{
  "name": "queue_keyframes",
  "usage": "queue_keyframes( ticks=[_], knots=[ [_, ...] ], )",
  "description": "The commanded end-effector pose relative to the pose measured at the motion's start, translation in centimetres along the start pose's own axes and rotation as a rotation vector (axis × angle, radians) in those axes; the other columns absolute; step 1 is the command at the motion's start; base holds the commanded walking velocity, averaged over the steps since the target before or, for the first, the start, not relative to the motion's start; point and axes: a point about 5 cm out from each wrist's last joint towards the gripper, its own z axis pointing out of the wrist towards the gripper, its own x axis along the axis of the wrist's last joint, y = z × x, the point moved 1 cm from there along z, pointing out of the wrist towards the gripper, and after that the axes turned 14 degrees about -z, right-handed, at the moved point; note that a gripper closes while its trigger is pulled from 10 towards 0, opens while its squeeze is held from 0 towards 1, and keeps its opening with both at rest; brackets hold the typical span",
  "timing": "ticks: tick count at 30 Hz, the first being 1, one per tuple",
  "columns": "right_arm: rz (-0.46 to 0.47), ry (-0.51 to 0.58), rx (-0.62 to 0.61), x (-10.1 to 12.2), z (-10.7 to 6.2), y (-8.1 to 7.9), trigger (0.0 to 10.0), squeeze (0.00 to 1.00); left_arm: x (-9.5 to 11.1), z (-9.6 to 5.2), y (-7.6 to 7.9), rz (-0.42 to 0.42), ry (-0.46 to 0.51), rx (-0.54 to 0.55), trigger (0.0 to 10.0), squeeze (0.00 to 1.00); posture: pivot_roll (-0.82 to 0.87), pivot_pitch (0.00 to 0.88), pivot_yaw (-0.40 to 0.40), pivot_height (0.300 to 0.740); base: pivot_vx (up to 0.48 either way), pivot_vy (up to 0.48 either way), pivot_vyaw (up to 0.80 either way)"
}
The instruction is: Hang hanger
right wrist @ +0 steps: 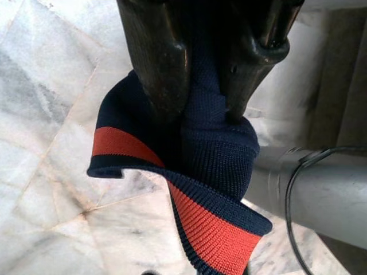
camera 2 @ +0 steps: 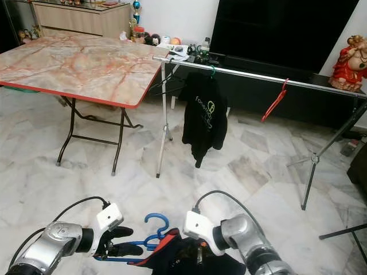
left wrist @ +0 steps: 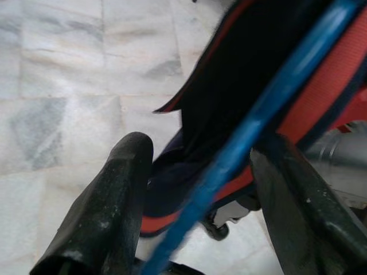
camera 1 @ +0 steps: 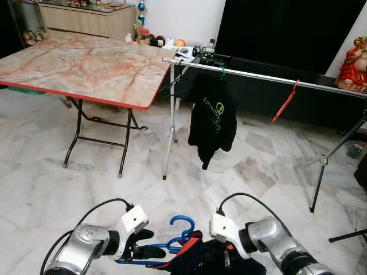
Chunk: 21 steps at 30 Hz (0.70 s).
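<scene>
You've got the blue hanger (camera 1: 172, 240) in front of you, well above the marble floor (camera 1: 57, 189), carried between both arms. Your left gripper (camera 1: 150, 251) has its fingers (left wrist: 109, 200) standing apart with the hanger's blue bar running through the gap between them (the left wrist view shows daylight on either side of the bar, so call it cradled rather than pinched). Your right gripper (right wrist: 200, 97) is clamped tight on a fold of the navy garment (right wrist: 195, 172) with the orange-red stripe, which is draped on the hanger.

Here's what the move turns on: the silver rail (camera 1: 269, 77) is ahead and at about the hanger's height, running across from your left to your right and slightly nearer on the right. The hanger's hook (camera 1: 182, 222) curls upward between your two wrists, and its bar lies roughly across you, so the long axis already sits close to parallel with the rail. You'll likely need to step in and lift.

On the rail, a black hoodie (camera 1: 212, 117) hangs near the left end and a red hanger (camera 1: 285, 103) sits further right; the bare stretch between them looks like the roomiest landing spot. The left arm is nearer the hook, so it probably leads.

The garment is a soft ribbed knit, bunched and sagging below the hanger. The marble-topped table (camera 1: 80, 63) stands off to your left, well apart.
</scene>
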Motion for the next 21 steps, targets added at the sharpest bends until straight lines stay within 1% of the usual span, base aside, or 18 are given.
queue_keyframes(
  ticks=[1, 4, 7, 13, 21],
  knots=[
    [-0.017, 0.003, -0.019, 0.19, -0.47, 0.45, 10.0, 0.0, 0.22, 0.0, 0.36, 0.009, -0.007, -0.026, 10.0, 0.0, 0.19, 0.0, -0.158, 0.74, 0.0, 0.0, 0.0],
    [-0.016, 0.007, -0.016, 0.28, -0.32, 0.42, 10.0, 0.0, 0.33, -0.01, 0.49, 0.003, 0.0, -0.032, 10.0, 0.0, 0.19, 0.0, -0.158, 0.74, 0.0, 0.0, 0.0],
    [-0.016, 0.006, -0.014, 0.34, -0.1, 0.38, 10.0, 0.0, 0.84, -0.04, 0.8, -0.003, 0.024, -0.06, 10.0, 0.0, 0.19, 0.0, -0.16, 0.74, 0.0, 0.0, 0.0],
    [0.0, 0.011, -0.011, 0.28, 0.29, 0.11, 10.0, 0.0, 0.96, 0.32, 0.72, 0.003, 0.022, -0.039, 10.0, 0.0, 0.19, 0.0, -0.16, 0.74, 0.0, 0.0, 0.0],
    [0.004, 0.014, 0.002, 0.08, 0.49, -0.25, 10.0, 0.0, 1.01, 0.52, 0.98, -0.003, 0.023, -0.05, 10.0, 0.0, 0.19, 0.0, -0.159, 0.74, 0.0, 0.0, 0.0]
  ],
)
